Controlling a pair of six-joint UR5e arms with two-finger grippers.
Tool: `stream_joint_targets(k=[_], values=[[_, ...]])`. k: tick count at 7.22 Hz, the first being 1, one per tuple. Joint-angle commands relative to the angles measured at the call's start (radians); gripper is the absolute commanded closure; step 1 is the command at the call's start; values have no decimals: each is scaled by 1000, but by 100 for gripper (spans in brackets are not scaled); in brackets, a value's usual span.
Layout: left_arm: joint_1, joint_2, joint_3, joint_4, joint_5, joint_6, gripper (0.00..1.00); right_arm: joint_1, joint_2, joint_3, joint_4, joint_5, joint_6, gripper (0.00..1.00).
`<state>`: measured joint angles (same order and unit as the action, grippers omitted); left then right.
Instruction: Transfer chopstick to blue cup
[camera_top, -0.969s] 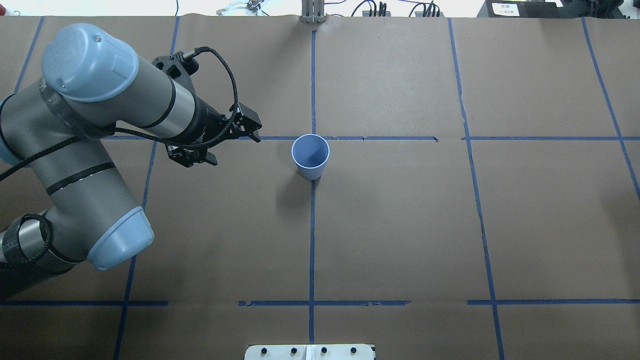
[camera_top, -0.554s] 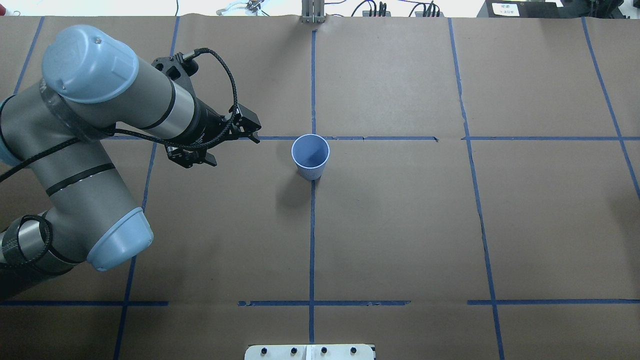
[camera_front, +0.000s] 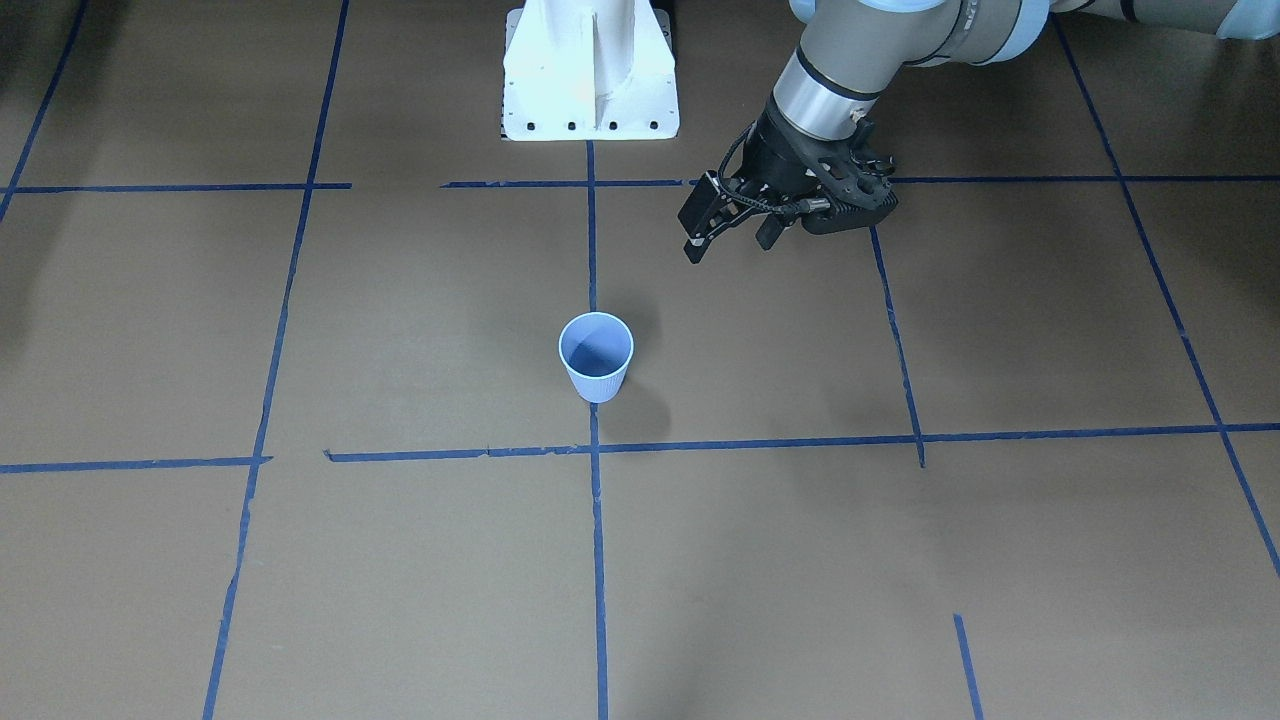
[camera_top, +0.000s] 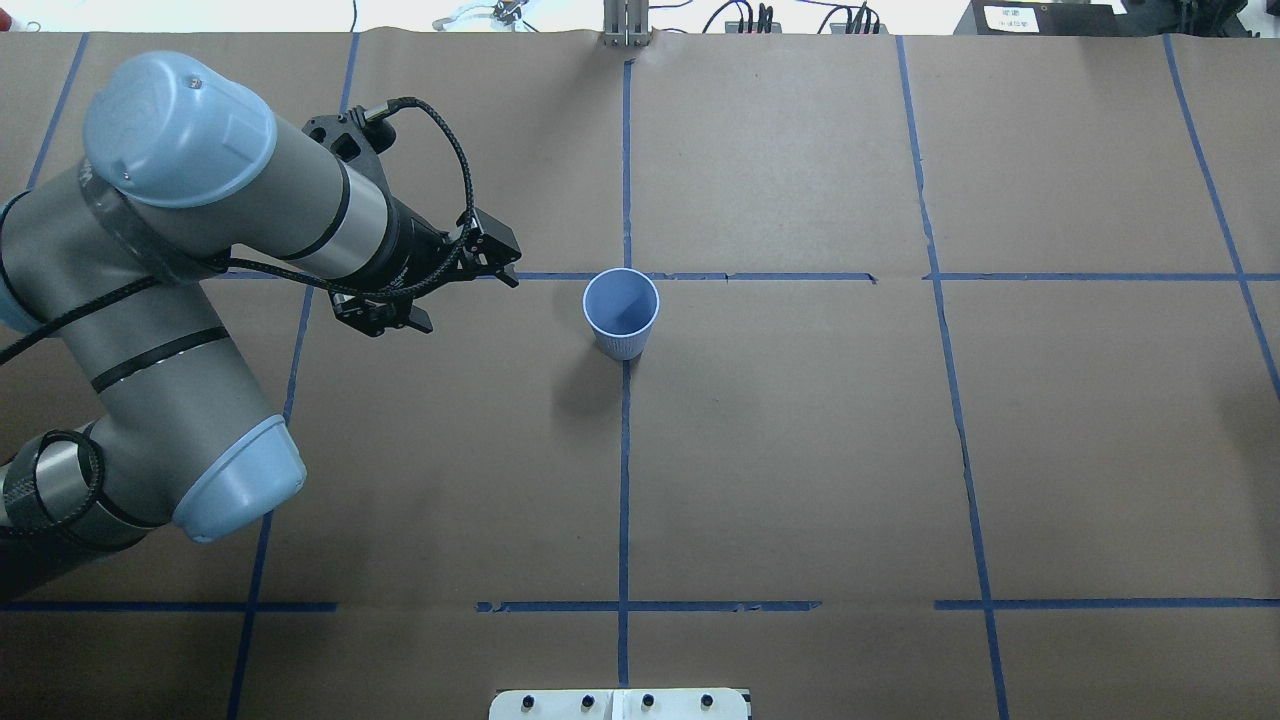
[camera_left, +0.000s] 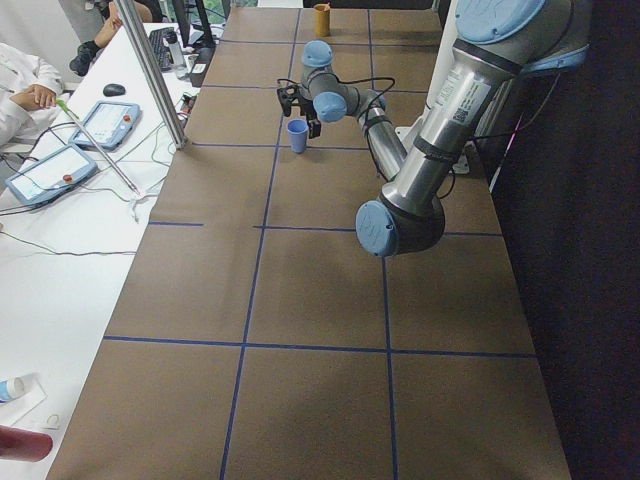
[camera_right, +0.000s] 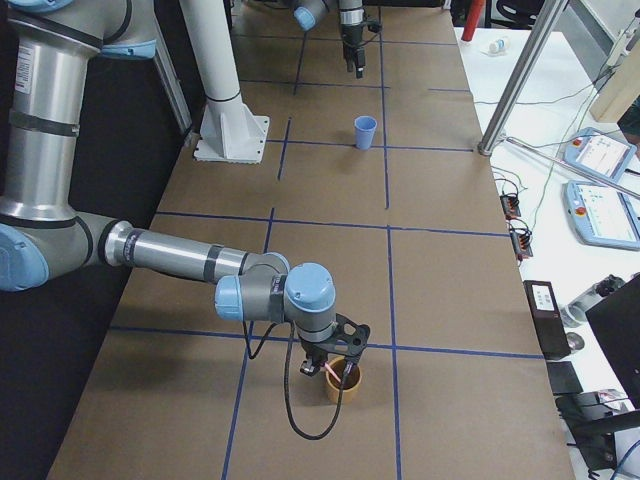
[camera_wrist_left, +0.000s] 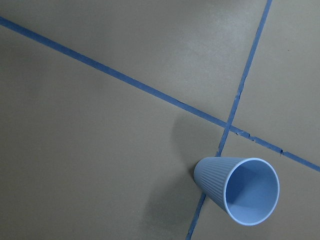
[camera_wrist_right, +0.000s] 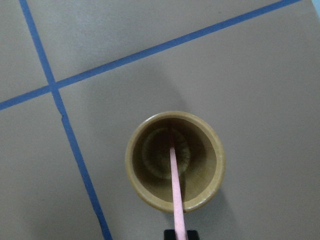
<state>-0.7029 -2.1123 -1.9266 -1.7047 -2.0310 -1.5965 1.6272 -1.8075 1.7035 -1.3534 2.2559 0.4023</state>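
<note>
Overhead exterior view first: the blue cup (camera_top: 621, 312) stands upright out in the middle of the bench (camera_top: 800, 450), about halfway between its two ends, sitting right on the blue tape line (camera_top: 624, 480) that runs down the centre. My left gripper (camera_top: 508, 268) hangs above the paper near the cup on my left side, not touching it. It's got nothing in it, and the fingers are wide open. My left wrist cam just sees the cup from above and to the side, and it has nothing in it. The chopstick (camera_wrist_right: 175, 190) is way off near my right end of the bench, roughly midway between the long edges, with its lower end down inside a tan cup (camera_wrist_right: 130, 161) and crossing the rim on its way up. It runs straight into my right gripper (camera_wrist_right: 181, 235), which sits directly over that cup. Only a dark sliver of the fingers shows at the bottom of the wrist cam, but they're clamped on the stick.
</note>
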Motion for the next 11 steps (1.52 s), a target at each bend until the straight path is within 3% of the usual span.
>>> stream_joint_targets(k=[1,5,6,7,9,10,11], values=[[2,0,12,-3,0,3,0,72,-13,97,-6,2,1,100],[2,0,14,-4,0,6,0,114,-146,339,-13,4,9,100],[0,2,6,-4,0,6,0,111,-141,364,-47,99,18,100],[0,2,-2,-4,0,7,0,105,-103,364,-90,290,61,100],[-7,2,-9,-4,-2,10,0,-16,23,366,-92,542,299,100],[-10,3,-11,-4,-2,10,0,-92,150,366,-87,612,495,99],[-12,27,-29,-4,-2,12,0,-181,301,360,-87,619,700,99]])
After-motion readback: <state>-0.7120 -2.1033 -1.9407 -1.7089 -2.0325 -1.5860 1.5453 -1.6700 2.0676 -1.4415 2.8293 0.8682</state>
